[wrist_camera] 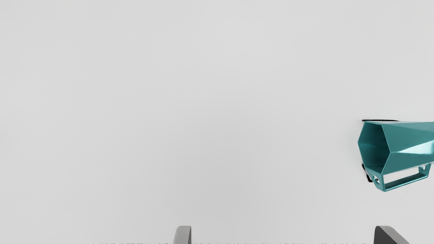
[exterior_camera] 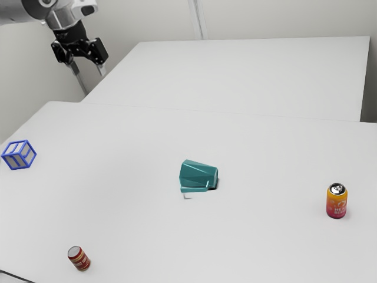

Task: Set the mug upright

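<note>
The end effector (exterior_camera: 88,69) hangs at the upper left of the exterior view, released and holding nothing, its two fingers (wrist_camera: 183,235) standing wide apart in the wrist view. The mug (exterior_camera: 198,175) lies on its side on the desk (exterior_camera: 265,242), near the middle of the exterior view and well apart from the end effector. Its handle (wrist_camera: 407,181) sticks out along one side, and the wrist view looks partly into its open mouth. In the exterior view, a blue-edged cube (exterior_camera: 19,155) sits at the left edge, a red can (exterior_camera: 79,259) at lower left, and an orange can (exterior_camera: 337,201) stands upright toward the right.
</note>
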`<state>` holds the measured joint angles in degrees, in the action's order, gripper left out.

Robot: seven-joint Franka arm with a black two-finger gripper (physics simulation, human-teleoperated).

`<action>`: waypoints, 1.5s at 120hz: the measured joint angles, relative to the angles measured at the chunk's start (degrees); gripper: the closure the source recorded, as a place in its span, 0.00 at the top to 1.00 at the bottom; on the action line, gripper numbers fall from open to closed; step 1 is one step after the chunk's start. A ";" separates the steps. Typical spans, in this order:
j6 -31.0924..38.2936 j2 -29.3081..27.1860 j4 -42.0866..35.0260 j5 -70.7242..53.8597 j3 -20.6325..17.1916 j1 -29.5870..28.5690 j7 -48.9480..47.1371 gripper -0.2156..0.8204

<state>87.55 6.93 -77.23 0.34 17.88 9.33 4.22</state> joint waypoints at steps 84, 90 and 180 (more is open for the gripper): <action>19.59 1.02 -46.18 64.61 3.12 -9.64 29.48 0.77; 20.45 1.21 -47.24 67.52 3.06 -9.53 32.66 0.77; 25.93 3.16 -56.37 87.35 -1.72 -3.84 56.19 0.77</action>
<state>113.48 10.09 -133.61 87.69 16.17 5.49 60.41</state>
